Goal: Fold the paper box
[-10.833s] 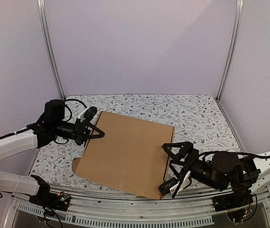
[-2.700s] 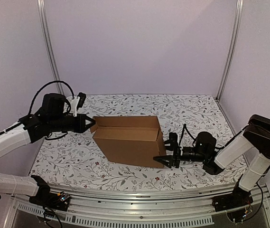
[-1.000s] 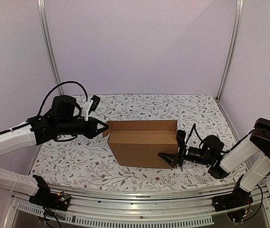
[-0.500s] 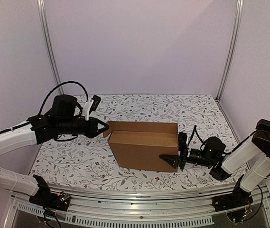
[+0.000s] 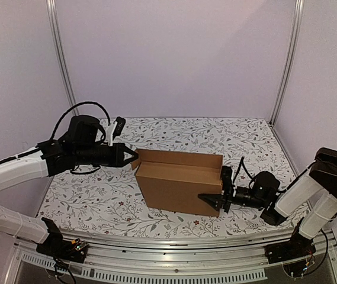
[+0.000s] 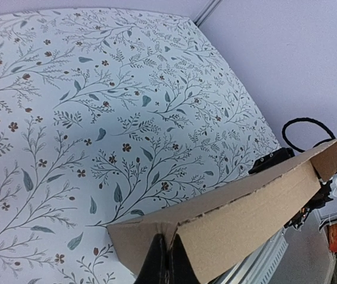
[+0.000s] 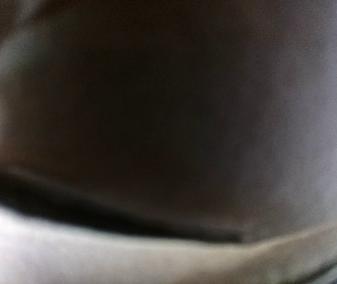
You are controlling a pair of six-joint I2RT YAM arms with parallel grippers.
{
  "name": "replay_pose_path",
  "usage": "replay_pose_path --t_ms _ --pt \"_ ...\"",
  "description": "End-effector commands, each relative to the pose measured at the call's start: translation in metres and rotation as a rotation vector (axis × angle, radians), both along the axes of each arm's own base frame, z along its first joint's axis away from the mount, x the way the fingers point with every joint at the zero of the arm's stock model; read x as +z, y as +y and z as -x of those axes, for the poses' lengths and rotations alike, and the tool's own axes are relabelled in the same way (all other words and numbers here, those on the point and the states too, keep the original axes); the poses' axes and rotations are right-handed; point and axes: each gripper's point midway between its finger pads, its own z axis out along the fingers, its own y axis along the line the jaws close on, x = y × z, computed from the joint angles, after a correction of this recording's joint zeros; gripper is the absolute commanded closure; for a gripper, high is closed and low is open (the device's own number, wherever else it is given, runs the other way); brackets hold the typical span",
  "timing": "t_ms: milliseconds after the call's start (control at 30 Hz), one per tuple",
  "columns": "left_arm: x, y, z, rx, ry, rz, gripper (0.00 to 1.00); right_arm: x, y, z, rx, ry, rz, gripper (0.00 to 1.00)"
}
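Observation:
The paper box [image 5: 180,186] is brown cardboard, half folded into a long open shape, standing on edge mid-table. My left gripper [image 5: 134,156] is shut on the folded corner at its upper left end. In the left wrist view the black fingertips [image 6: 167,263] pinch that cardboard corner [image 6: 257,207] from below. My right gripper [image 5: 214,184] straddles the box's right end, one finger low along the front, closed against the cardboard. The right wrist view is filled by a dark blurred brown surface [image 7: 168,118], and no fingers show there.
A floral-patterned cloth [image 5: 97,201] covers the table. A metal rail [image 5: 168,266] runs along the near edge. Upright frame posts [image 5: 61,65] and plain purple walls close in the back and sides. A black cable [image 6: 301,127] loops behind the box's far end.
The right gripper's jaws have narrowed onto the box's right end. The box and the left gripper have shifted slightly to the right.

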Motion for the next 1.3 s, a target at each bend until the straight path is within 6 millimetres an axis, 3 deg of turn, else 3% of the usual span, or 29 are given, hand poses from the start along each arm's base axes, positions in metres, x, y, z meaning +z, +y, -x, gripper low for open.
replay_pose_path --t_ms 0,200,600,800,1100,1267 --pt "-0.018 -0.022 0.038 -0.114 0.17 -0.002 1.0 0.009 -0.001 -0.019 -0.092 -0.026 -0.033 0.54" --pt "-0.018 -0.03 0.039 -0.109 0.212 0.013 1.0 0.007 -0.001 -0.019 -0.095 -0.028 -0.025 0.54" --pt "0.001 -0.033 0.037 -0.084 0.246 0.016 1.0 0.002 0.0 -0.018 -0.101 -0.042 -0.002 0.54" --pt "-0.011 -0.037 0.043 -0.087 0.259 0.013 1.0 0.002 0.001 -0.018 -0.098 -0.05 0.003 0.54" --pt "-0.046 -0.035 0.059 -0.124 0.227 -0.073 1.0 0.002 0.002 -0.018 -0.096 -0.045 0.001 0.54" --pt "-0.052 -0.029 0.062 -0.126 0.202 -0.099 1.0 0.003 0.002 -0.018 -0.098 -0.045 0.0 0.54"
